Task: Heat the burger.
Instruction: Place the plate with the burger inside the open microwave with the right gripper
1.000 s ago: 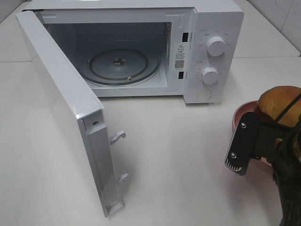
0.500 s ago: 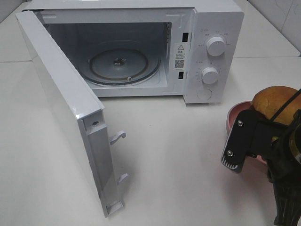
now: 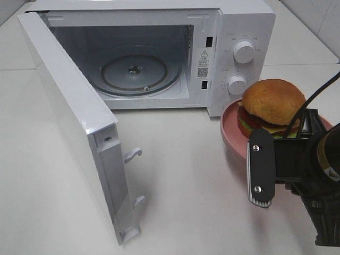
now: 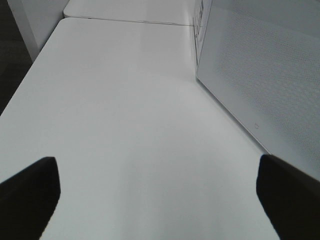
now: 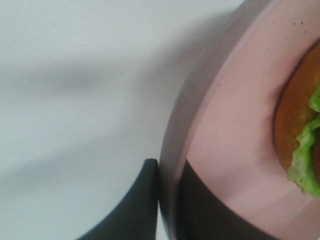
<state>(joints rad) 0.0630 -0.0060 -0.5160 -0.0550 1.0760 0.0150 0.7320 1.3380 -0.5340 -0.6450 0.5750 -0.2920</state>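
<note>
The burger (image 3: 273, 102), a tan bun with lettuce and cheese layers, sits on a pink plate (image 3: 231, 126) held just in front of the microwave's knob panel, at the right in the high view. My right gripper (image 3: 281, 154) is shut on the plate's near rim. In the right wrist view the dark fingers (image 5: 137, 202) pinch that rim (image 5: 172, 165), with the burger's edge (image 5: 295, 135) beyond. My left gripper (image 4: 160, 195) stands open over bare table beside the microwave door and does not show in the high view.
The white microwave (image 3: 247, 24) stands at the back with its door (image 3: 69, 106) swung wide toward the front left. A clear glass turntable (image 3: 135, 71) lies inside the cavity. The door's mesh panel (image 4: 265, 75) runs beside the left gripper.
The right gripper has carried the plate and burger leftward and toward the microwave, from the right edge of the view to in front of the knobs. The left gripper looks unmoved.
</note>
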